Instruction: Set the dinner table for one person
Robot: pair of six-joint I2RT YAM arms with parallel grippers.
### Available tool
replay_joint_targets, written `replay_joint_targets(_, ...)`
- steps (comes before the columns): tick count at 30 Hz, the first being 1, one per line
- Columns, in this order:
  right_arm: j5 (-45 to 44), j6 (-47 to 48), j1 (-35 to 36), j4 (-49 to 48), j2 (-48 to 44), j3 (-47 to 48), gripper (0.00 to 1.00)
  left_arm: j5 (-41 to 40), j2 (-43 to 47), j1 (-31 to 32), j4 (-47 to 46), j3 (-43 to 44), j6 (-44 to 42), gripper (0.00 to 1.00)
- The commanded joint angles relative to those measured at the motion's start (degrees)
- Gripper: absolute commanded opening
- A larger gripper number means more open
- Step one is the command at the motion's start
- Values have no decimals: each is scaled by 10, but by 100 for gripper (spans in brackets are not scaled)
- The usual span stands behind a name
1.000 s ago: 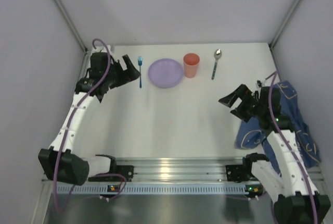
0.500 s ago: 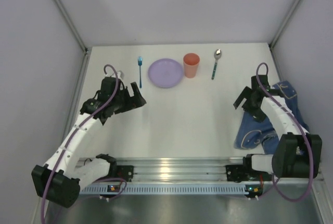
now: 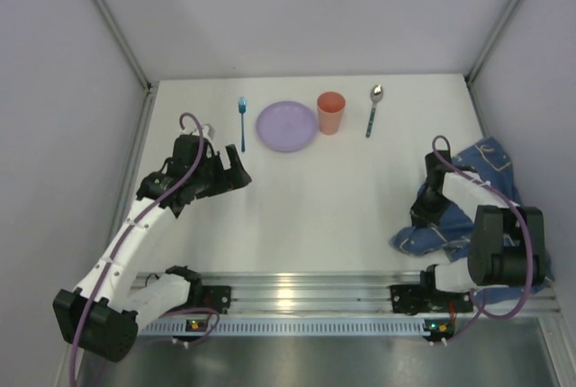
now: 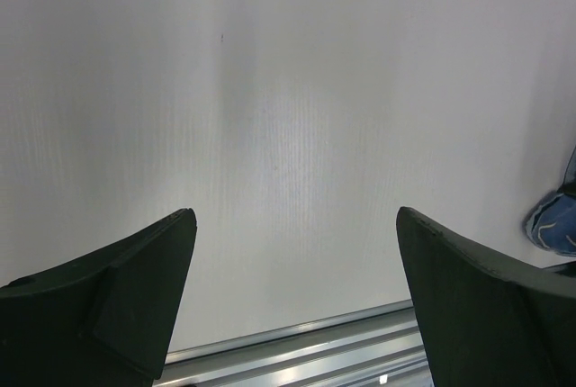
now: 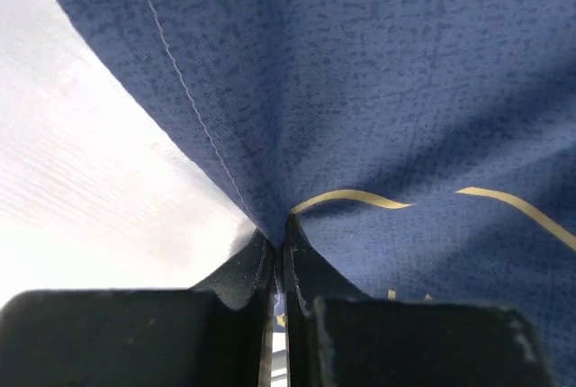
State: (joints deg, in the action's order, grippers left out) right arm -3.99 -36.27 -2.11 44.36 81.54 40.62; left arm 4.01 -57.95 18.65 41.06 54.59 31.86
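Not much of the place setting looks done yet. The large flat matte white worktop, which is the dinner table here, fills the whole floor of the booth, with a ribbed aluminium rail along its near edge. The dishes sit in a loose row by the far edge: a slim blue-handled fork, a round lilac plate, an orange plastic cup and a spoon with a teal handle. None of them is arranged around a place. The dark blue cloth mat with pale outlines lies rumpled at the right side, not spread flat. I'd guess it has to be laid out first, then the plate, cup and cutlery brought onto or beside it.

The right arm is folded tight, its wrist pointing down at the mat's left part. The right pincer is closed, pinching a fold of the cloth between its tips. The left arm reaches out over the left half of the worktop, just short of the fork. The left pincer stands wide apart and empty above bare surface.
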Motion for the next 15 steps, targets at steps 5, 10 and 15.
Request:
replay_joint_targets(5, 142, -77, 78, -158, 64, -22, 0, -13, 14, 2, 17, 15, -22, 98)
replay_joint_targets(10, 189, -211, 144, -190, 23, 95, 0, -35, -14, 2, 17, 46, -34, 99)
replay_joint_targets(15, 229, -266, 170, -253, 56, 255, 61, -57, -71, 10, -4, 84, -35, 99)
